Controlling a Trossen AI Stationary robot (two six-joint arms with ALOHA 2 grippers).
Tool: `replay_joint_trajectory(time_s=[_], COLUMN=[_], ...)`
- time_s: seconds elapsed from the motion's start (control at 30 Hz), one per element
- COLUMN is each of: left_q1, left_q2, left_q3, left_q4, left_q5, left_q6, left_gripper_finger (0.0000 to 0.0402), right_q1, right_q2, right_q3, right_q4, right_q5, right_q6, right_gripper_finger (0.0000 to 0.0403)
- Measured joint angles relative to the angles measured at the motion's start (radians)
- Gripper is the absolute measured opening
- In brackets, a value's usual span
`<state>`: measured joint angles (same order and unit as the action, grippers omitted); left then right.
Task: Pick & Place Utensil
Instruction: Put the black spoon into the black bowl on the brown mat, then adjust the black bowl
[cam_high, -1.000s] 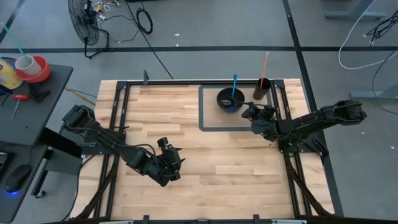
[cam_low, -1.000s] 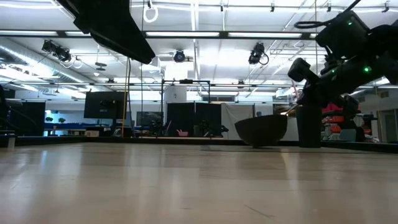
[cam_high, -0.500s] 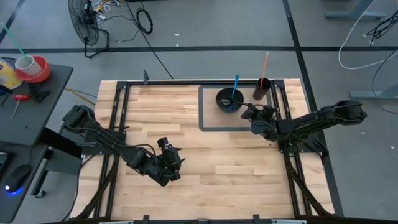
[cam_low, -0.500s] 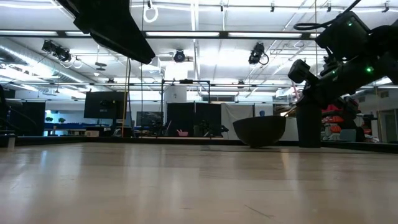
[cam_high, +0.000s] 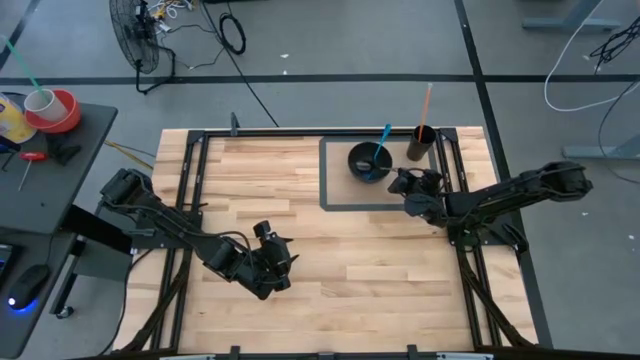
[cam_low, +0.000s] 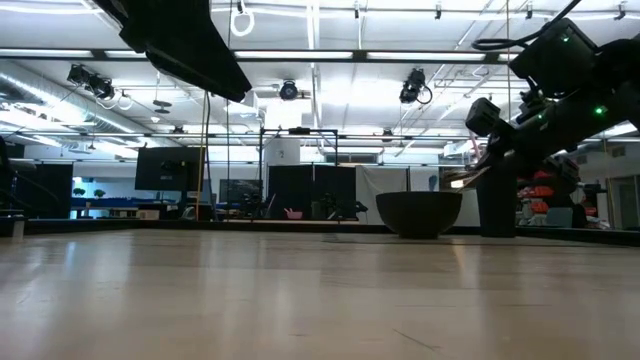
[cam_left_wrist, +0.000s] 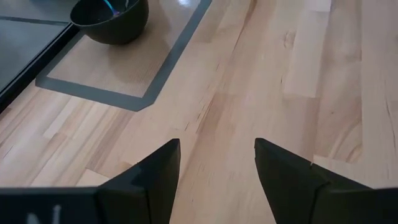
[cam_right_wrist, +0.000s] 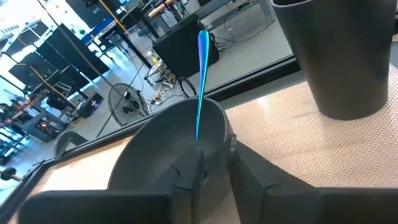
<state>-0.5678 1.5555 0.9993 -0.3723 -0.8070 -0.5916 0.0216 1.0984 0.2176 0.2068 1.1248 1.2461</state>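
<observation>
Beside bowl, right hand.

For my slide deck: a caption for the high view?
Right gripper beside the bowl holding a blue utensil; left gripper waits mid-table.

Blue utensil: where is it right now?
In the high view the blue utensil stands in the black bowl on the mat, far right of the table, beside the dark cup.

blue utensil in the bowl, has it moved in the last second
Yes. The blue utensil has tipped right, its handle nearer the dark cup; the bowl stayed put.
</observation>
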Motion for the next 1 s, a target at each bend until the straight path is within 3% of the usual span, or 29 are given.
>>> replay_joint_trajectory(time_s=[0.5,0.73,1.0], left_q1=[0.0,0.0,0.0], left_q2=[0.0,0.0,0.0], left_q3=[0.0,0.0,0.0], left_q4=[0.001,0.001,0.001], left_q5=[0.0,0.001,0.001], left_q6=[-0.001,-0.002,-0.002], left_gripper_finger=[0.0211,0.0211,0.0211], right_q1=[0.046,0.103,0.159], right_q2=[-0.153,-0.252,-0.331], right_q3=[0.0,0.0,0.039], right_q4=[-0.177,-0.218,-0.235], right_q5=[0.018,0.022,0.107], right_q6=[-0.077,-0.174,-0.326], right_gripper_finger=[0.0168,0.0176,0.0176])
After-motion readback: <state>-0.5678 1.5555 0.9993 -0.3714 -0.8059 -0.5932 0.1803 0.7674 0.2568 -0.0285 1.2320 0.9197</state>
